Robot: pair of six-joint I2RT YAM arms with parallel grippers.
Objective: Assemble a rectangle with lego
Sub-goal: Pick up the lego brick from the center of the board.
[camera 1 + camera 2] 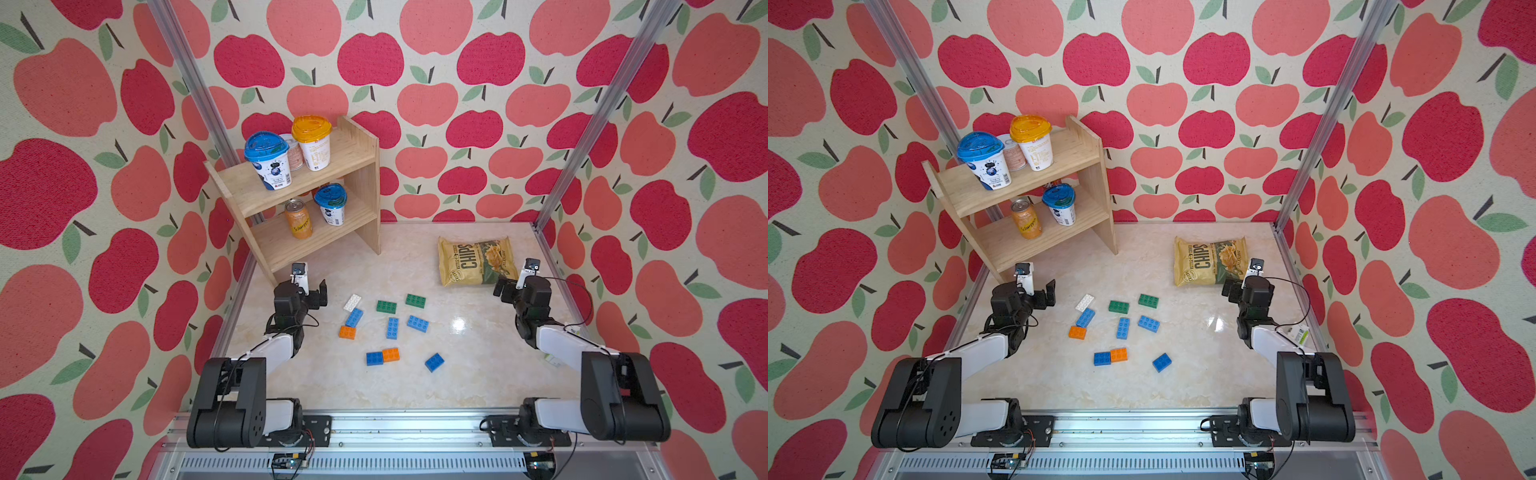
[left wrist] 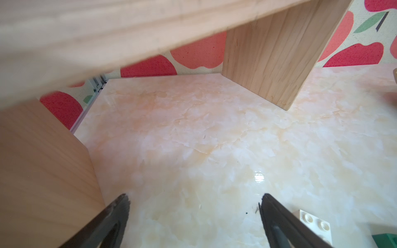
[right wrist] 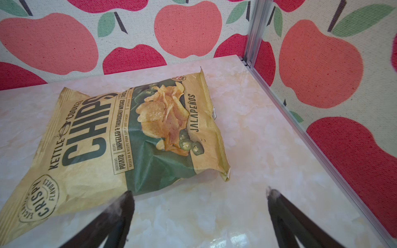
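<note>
Several lego bricks lie scattered mid-table in both top views: a white one (image 1: 352, 302), blue ones (image 1: 354, 318) (image 1: 392, 328) (image 1: 418, 323), two green (image 1: 386, 306) (image 1: 415, 300), an orange one (image 1: 347, 332), a blue-and-orange pair touching end to end (image 1: 382, 356) and a small blue one (image 1: 434, 362). My left gripper (image 1: 309, 287) (image 2: 195, 198) hangs open left of the white brick (image 2: 314, 223), holding nothing. My right gripper (image 1: 509, 287) (image 3: 199, 192) is open and empty at the right, well away from the bricks.
A wooden shelf (image 1: 357, 166) with cups and a can stands at the back left, close ahead of the left gripper. A chips bag (image 1: 478, 262) (image 3: 129, 133) lies just ahead of the right gripper. A small carton (image 1: 1298, 332) sits by the right arm, near the side rail.
</note>
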